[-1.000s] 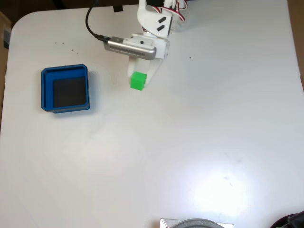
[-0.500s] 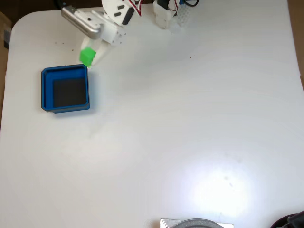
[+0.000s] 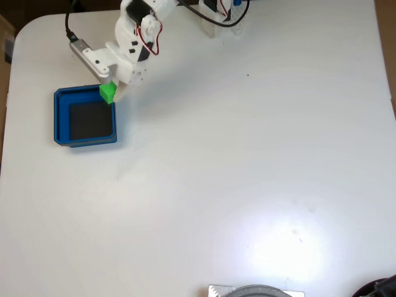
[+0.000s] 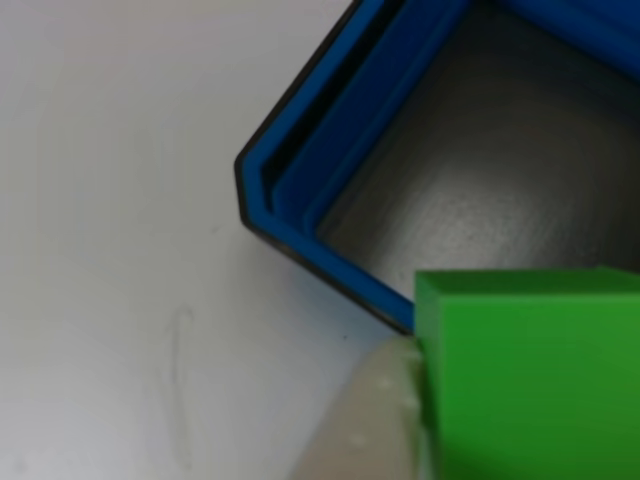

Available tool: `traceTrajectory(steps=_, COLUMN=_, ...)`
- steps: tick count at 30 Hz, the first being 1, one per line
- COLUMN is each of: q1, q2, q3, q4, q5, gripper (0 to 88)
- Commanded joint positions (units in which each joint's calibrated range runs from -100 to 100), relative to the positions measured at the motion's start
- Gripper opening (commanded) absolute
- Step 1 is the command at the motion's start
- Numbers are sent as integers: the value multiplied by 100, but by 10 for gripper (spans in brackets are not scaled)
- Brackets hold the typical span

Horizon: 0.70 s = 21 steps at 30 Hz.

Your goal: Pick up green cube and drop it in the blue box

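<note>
One green cube [image 3: 108, 93], bright and plain-faced, has been carried down from just beyond the blue box [image 3: 60, 117] and is now held over its upper right corner, near the table's [image 3: 247, 185] upper left corner, clamped in the gripper [image 3: 110, 94].

White table [image 3: 247, 185], seen from above. Blue box [image 3: 60, 117] sits far left, open top, dark floor, thick low walls. White arm [image 3: 133, 37] reaches in from the far edge, angled toward the box. Gripper [image 3: 111, 93] clamped on the green cube [image 3: 107, 93], which is over the box's far right corner, overlapping the rim. A grey camera module [image 3: 93, 59] with a black cable rides on the wrist. Grey round object [image 3: 257, 291] partly visible at the near edge; a dark shape [image 3: 380, 288] at the near right corner.
</note>
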Motion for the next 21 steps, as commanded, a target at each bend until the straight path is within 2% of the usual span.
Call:
traceTrajectory(steps=1, q1=161, q2=393, q3=-369, q4=-869, q5=-15, gripper=26)
traceTrajectory(steps=9, q1=436, q2=1003, q3=-360, q4=-2158, q5=15, gripper=26)
traceTrajectory(steps=21, q1=436, q2=1271, q3=-378, q4=-2745, q5=15, gripper=27)
